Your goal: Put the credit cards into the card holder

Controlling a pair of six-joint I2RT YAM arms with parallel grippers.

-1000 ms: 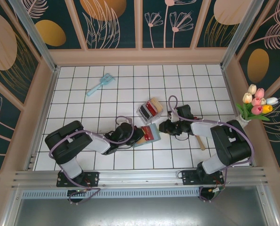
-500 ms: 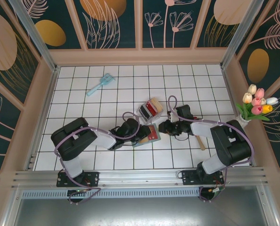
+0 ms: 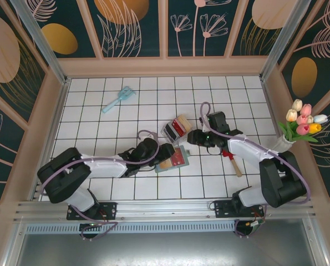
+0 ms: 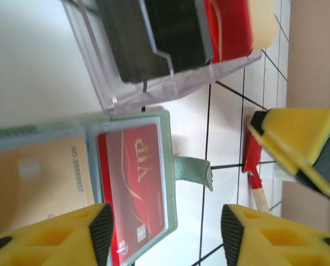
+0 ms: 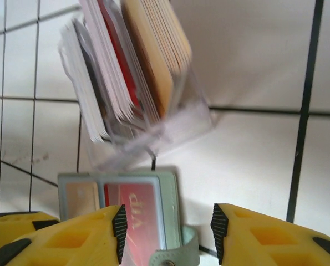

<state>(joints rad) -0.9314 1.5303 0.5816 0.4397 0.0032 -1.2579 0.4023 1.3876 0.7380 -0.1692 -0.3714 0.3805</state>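
Observation:
The sage-green card holder (image 3: 173,158) lies open on the tiles with a red VIP card (image 4: 134,185) and a tan card (image 4: 37,180) in its clear sleeves. Its strap (image 4: 193,170) sticks out to the side. Just behind it stands a clear box (image 3: 176,128) with several more credit cards (image 5: 131,72) on edge. My left gripper (image 3: 166,151) is open over the holder's left part, its fingertips (image 4: 101,227) astride the red card's edge. My right gripper (image 3: 191,138) is open just right of the box and holder (image 5: 126,202), holding nothing.
A red-and-wood-handled tool (image 3: 232,161) lies right of the holder, under the right arm. A light-blue brush (image 3: 118,99) rests far back left. Tulips (image 3: 303,124) stand at the right wall. Bare tiles stretch behind the box.
My left gripper has opened and risen over the holder, which now lies flat and open. My right gripper has drawn back from the holder toward the box.

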